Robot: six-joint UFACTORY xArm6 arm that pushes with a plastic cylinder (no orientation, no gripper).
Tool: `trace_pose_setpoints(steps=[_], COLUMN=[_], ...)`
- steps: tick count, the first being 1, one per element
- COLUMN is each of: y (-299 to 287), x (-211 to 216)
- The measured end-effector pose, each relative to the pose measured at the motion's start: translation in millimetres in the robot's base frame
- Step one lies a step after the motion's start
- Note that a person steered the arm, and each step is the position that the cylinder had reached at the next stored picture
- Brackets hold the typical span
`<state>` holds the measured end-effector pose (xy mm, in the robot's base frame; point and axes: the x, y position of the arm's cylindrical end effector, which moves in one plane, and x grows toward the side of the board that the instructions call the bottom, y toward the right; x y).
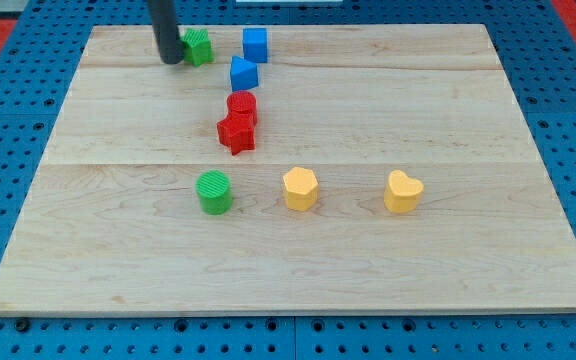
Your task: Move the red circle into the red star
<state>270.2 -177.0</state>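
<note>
The red circle (242, 105) stands just above the red star (236, 132) near the board's upper middle, and the two touch. My tip (171, 60) is at the view's top left, right beside the left side of a green block (199, 47). The tip is well up and to the left of the red circle, apart from it.
A blue cube (255, 44) and a second blue block (243, 73) stand above the red circle. A green circle (214, 192), a yellow hexagon (300, 188) and a yellow heart (403, 192) line up lower down. The wooden board (468, 260) rests on a blue pegboard.
</note>
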Motion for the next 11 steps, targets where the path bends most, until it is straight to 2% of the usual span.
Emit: trace_pose_setpoints(steps=[1, 2, 3, 5, 6, 7, 8, 10, 11], y=[-26, -23, 32, 93, 100, 98, 52, 93, 84], x=[119, 228, 258, 256, 232, 243, 263, 224, 216])
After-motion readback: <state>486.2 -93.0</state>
